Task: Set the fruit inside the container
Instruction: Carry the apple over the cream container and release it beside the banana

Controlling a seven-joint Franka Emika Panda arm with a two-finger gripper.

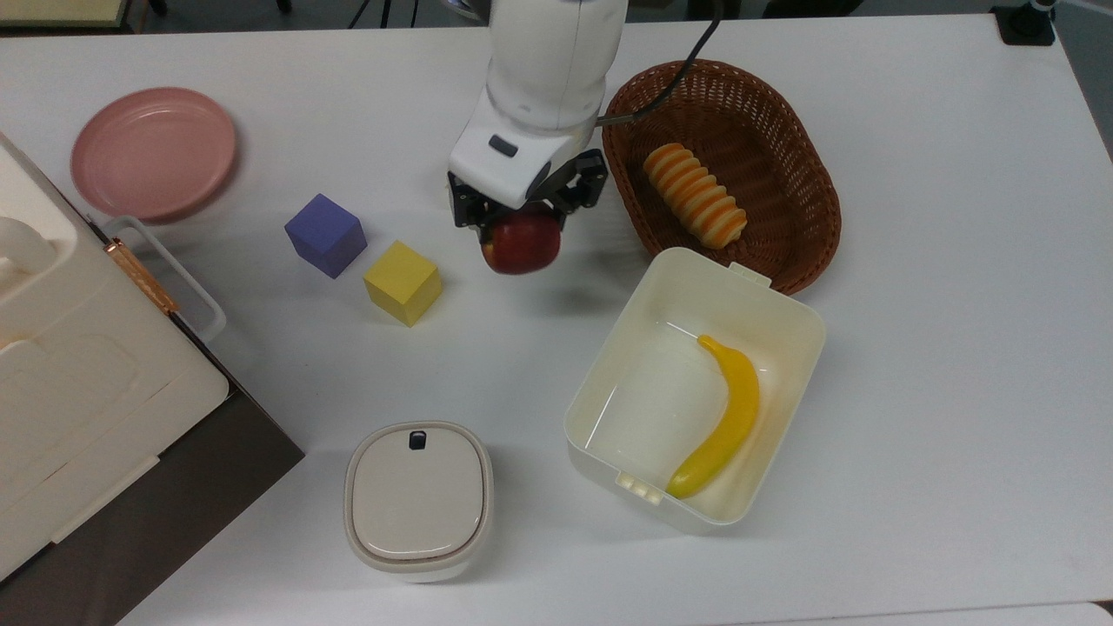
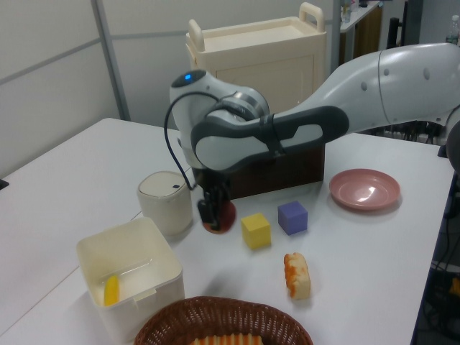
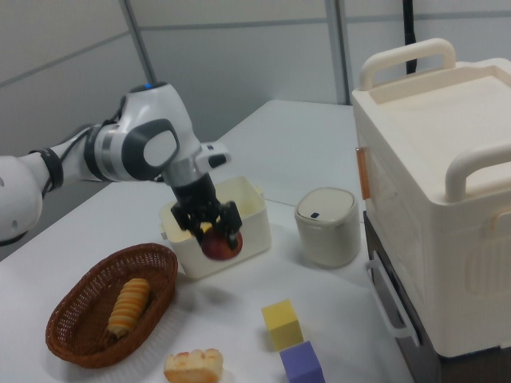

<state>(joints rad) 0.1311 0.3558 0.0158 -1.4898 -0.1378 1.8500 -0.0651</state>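
Above the white table (image 1: 913, 365), clear of its surface: gripper (image 1: 524, 209) clamping the apple (image 1: 521, 243) between both fingers, closed to the fruit's width, hanging from the white arm (image 1: 548, 69)

Top view:
- Showing the apple's dark-red skin with a yellowish patch, just below the black fingers (image 1: 465, 209)
- Placing the apple between the yellow cube (image 1: 403, 283) and the wicker basket (image 1: 783, 174), with the purple cube (image 1: 325, 235) further toward the top view's left
- Showing the cream container (image 1: 609, 391) open, well apart from the apple toward the top view's lower right, holding a banana (image 1: 726, 417) along its inner wall
- Showing a ridged orange-striped roll (image 1: 694, 196) lying in the basket, a pink plate (image 1: 153, 152) at upper left, a lidded rounded white box (image 1: 418, 500) near the bottom edge

Left view:
- Revealing the gap under the apple (image 2: 219, 217), with the gripper (image 2: 210, 214) hanging beside the lidded box (image 2: 164, 202)
- Revealing an orange-and-white segment cluster (image 2: 297, 274) on the table, between cubes and basket rim (image 2: 215, 316)
- Showing the banana merely as a yellow tip (image 2: 111, 291) inside the container (image 2: 154, 277)

Right view:
- Overlapping the apple (image 3: 221, 242) against the container's near wall (image 3: 251, 227); gripper (image 3: 209, 227) gripping it from above
- Showing the cream cabinet (image 3: 431, 207) with looped handles at the right view's right
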